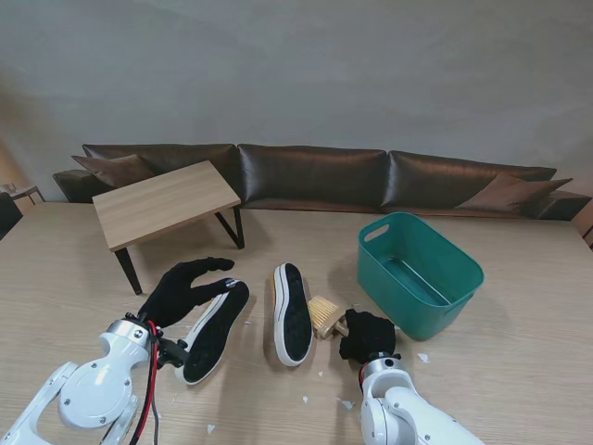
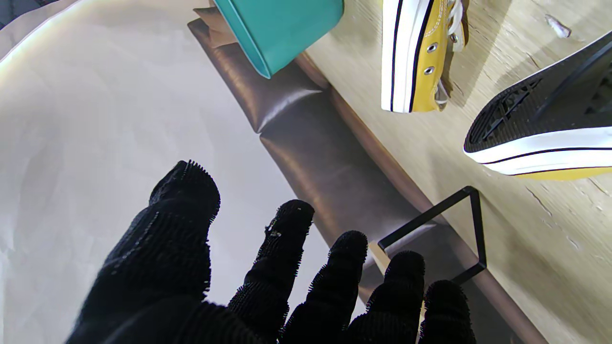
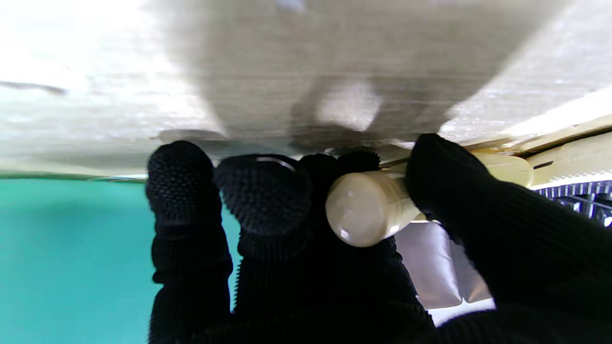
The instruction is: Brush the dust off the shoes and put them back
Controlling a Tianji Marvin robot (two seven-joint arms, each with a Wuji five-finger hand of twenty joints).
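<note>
Two yellow sneakers with black soles lie on their sides on the wooden table: one [image 1: 216,331] by my left hand, the other [image 1: 293,313] in the middle. In the left wrist view both show, the middle sneaker [image 2: 420,52] and the nearer sneaker's sole [image 2: 545,129]. My left hand [image 1: 182,288] hovers over the left sneaker, gloved fingers [image 2: 282,258] spread and holding nothing. A wooden brush [image 1: 324,315] rests beside the middle sneaker. My right hand [image 1: 367,336] is closed around the brush's pale handle [image 3: 370,208].
A teal plastic basin [image 1: 419,272] stands at the right, close to my right hand. A small wooden bench with black legs [image 1: 165,204] stands at the back left. A brown sofa [image 1: 315,176] runs along the table's far edge. Small white scraps [image 1: 422,357] lie on the table.
</note>
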